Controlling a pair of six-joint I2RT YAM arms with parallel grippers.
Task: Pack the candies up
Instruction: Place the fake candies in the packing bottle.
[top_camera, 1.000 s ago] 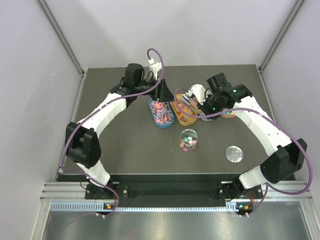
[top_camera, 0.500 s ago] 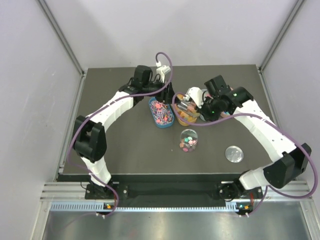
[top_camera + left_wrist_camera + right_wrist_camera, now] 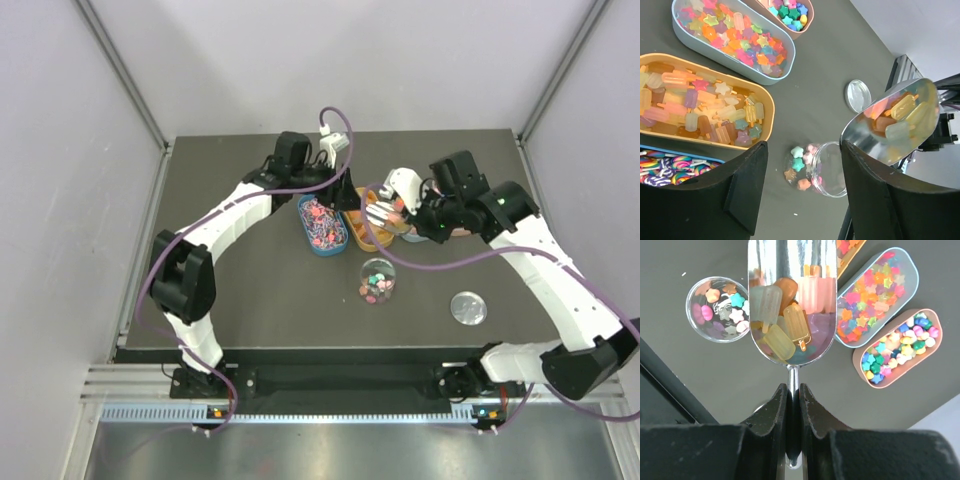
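Note:
My right gripper (image 3: 793,399) is shut on the thin handle of a metal scoop (image 3: 790,270). The scoop holds several pastel popsicle-shaped candies (image 3: 780,315). In the top view the scoop (image 3: 383,207) hangs over the orange tray (image 3: 362,238), with the right gripper (image 3: 408,213) to the right of it. A clear round jar (image 3: 715,310) with a few star sweets stands on the table in front of the scoop and a little nearer than the trays (image 3: 376,281). My left gripper (image 3: 805,185) is open and empty, hovering by the trays (image 3: 343,192) and looking down at the jar (image 3: 832,170).
Several oval trays of sweets lie side by side: a blue one (image 3: 321,245), an orange one (image 3: 767,107), a light-blue one (image 3: 914,270) and a pink one (image 3: 856,362). The jar's lid (image 3: 468,308) lies flat at the front right.
The right arm has risen, carrying the filled scoop up off the orange tray. The left gripper has shifted right, closer to the trays.

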